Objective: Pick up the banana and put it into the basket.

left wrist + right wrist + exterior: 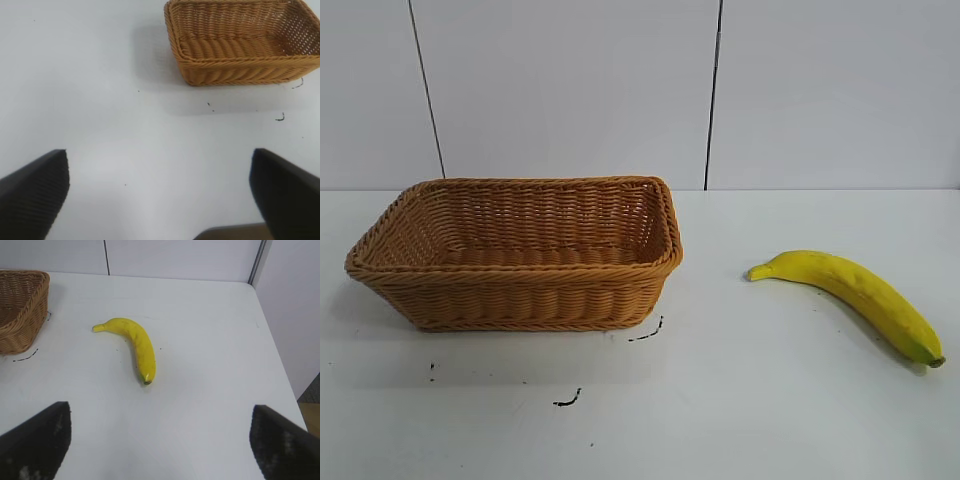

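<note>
banana: 1, right of frame | basket: 1, left of centre | table: 1 | left gripper: 1 | right gripper: 1

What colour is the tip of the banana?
Greenish-dark, on the yellow banana; the exterior view shows it best.

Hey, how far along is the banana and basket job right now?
Nothing looks done yet. The banana lies on the white table, apart from the basket, which holds nothing. In hand: neither gripper grips anything; the right gripper is open, facing the banana from a distance, and the left gripper is open near the basket. Left to do: reach, grasp, lift and drop the banana in.
</note>
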You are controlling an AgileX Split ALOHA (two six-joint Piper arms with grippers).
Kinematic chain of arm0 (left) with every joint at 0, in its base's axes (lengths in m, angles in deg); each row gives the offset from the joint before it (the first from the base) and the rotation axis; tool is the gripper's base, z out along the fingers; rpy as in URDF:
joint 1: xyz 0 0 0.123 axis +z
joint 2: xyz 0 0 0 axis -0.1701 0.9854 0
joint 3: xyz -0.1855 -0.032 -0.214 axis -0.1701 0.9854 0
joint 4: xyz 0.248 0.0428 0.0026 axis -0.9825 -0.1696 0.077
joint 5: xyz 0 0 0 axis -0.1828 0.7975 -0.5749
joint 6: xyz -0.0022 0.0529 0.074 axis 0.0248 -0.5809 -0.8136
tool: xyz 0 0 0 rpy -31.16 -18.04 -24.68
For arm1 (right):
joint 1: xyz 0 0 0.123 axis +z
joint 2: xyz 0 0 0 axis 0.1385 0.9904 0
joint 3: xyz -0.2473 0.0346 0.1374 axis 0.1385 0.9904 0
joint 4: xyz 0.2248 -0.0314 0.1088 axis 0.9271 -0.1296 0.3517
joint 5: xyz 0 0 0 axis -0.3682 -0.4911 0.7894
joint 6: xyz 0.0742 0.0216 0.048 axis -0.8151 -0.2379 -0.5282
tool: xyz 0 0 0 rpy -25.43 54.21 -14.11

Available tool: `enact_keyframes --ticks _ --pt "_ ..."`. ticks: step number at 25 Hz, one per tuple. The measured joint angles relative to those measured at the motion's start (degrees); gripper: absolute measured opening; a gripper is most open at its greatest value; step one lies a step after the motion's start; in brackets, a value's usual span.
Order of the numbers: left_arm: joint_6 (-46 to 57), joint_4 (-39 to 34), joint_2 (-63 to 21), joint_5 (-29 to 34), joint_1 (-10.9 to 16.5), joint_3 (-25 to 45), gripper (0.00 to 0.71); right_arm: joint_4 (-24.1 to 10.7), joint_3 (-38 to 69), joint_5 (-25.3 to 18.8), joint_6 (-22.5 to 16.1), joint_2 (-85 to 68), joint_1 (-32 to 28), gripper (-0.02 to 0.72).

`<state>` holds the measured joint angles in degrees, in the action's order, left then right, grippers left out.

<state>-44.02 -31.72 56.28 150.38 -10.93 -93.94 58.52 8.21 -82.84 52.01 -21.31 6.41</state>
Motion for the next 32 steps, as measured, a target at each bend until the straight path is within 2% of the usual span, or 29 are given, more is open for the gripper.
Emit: enact_keyframes --ticks 9,15,23,27,32 --pt "0.00 0.00 0.00 0.00 0.00 0.00 0.695 0.55 -1.24 0.06 0.00 2.56 0.00 0.696" --pt "0.00 0.00 0.00 0.00 0.00 0.00 0.695 0.43 -9.26 0.64 0.26 20.92 0.00 0.696" --pt "0.00 0.00 0.00 0.00 0.00 0.00 0.695 -1.36 -22.54 0.93 0.90 52.27 0.00 0.696" --pt "0.00 0.00 0.00 0.00 0.00 0.00 0.695 -1.36 -30.14 0.75 3.34 67.68 0.00 0.696" --pt "0.00 0.00 0.00 0.00 0.00 0.00 0.695 0.63 -39.40 0.68 9.97 83.40 0.00 0.696"
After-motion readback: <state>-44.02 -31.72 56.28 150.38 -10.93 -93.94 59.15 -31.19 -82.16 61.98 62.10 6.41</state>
